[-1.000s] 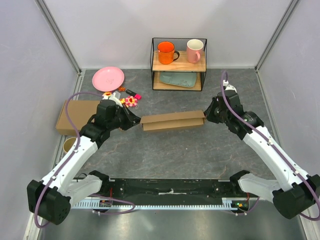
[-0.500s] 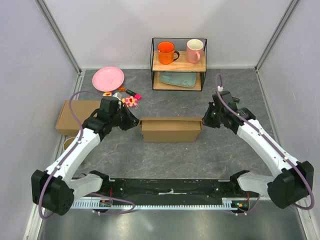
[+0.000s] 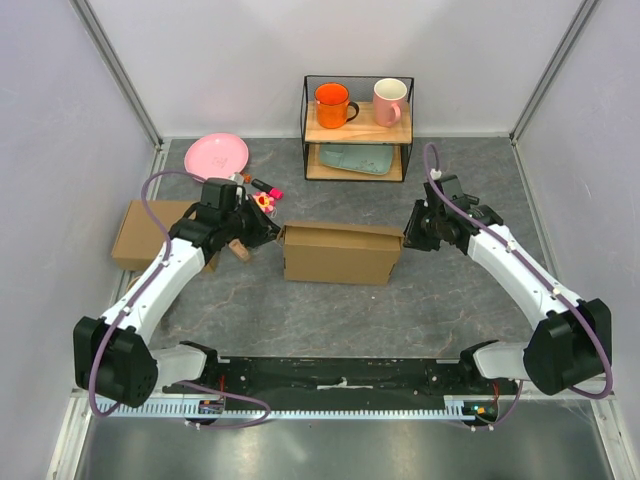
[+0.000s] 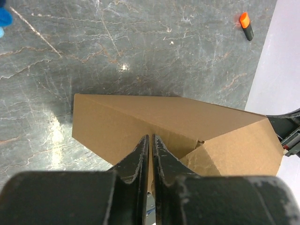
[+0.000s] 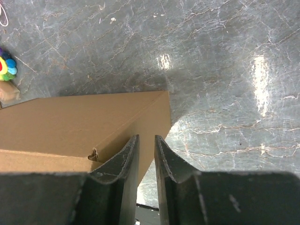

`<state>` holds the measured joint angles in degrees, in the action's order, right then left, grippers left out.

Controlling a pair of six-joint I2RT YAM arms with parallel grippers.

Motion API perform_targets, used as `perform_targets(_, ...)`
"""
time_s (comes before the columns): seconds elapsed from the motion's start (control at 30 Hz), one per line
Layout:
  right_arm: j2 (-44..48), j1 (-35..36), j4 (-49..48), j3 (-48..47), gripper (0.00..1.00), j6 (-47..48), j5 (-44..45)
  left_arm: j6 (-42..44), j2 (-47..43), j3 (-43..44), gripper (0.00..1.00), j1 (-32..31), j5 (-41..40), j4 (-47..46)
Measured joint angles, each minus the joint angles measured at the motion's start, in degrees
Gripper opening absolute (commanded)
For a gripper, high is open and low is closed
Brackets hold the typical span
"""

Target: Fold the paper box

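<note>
The paper box (image 3: 335,255) sits near the middle of the grey marbled table (image 3: 330,330), folded up into a rectangular shape with its long side running from 9 o'clock to 3 o'clock. In the overhead view the two arms reach in from either side and meet it at its short ends. The left gripper (image 4: 150,137) is at the box's 9 o'clock end. Its jaws are almost together, with only a thin slit between them, and a cardboard seam runs into that slit, but I cannot tell whether they pinch it. The right gripper (image 5: 146,137) is at the 3 o'clock end, just over the upper corner. Its jaws stand a little apart with a clear gap, through which brown cardboard shows, and no grip on the box can be made out. A second cardboard box (image 3: 150,232) lies at the table's 9 o'clock edge, partly under the left arm. A pink plate (image 3: 217,157) is at about 10 o'clock, and a small flower toy (image 3: 264,201) lies between it and the left gripper. At 12 o'clock stands a wire shelf (image 3: 357,130) carrying an orange mug (image 3: 332,104) and a pink mug (image 3: 389,100) on top, with a teal tray (image 3: 357,158) on its lower level. In the left wrist view, an orange-tipped marker (image 4: 245,26) lies on the table well apart from the box.
</note>
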<state>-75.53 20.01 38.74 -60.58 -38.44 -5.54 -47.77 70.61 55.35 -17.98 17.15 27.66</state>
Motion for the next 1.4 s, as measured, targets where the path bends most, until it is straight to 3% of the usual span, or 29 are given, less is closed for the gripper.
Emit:
perform_targets(0.63, 1.73, 0.26, 1.90, -0.28, 0.35, 3.54, 2.91, 4.85, -2.10, 0.46, 0.22, 0.24, 0.81, 1.77)
perform_targets(0.93, 1.66, 0.83, 1.36, -0.28, 0.36, 4.00, 3.69, 6.73, -1.77, -3.85, 0.28, 0.42, -0.61, 3.54)
perform_targets(1.2, 1.20, -0.42, 1.18, -0.28, 0.38, 5.31, 4.48, 7.43, -1.25, -4.55, 0.32, 4.13, -1.70, 3.87)
perform_targets(1.4, 1.77, -6.10, 2.86, -1.01, 0.39, 7.28, 8.11, 9.44, -1.55, -4.55, 0.34, 10.19, -3.63, 5.73)
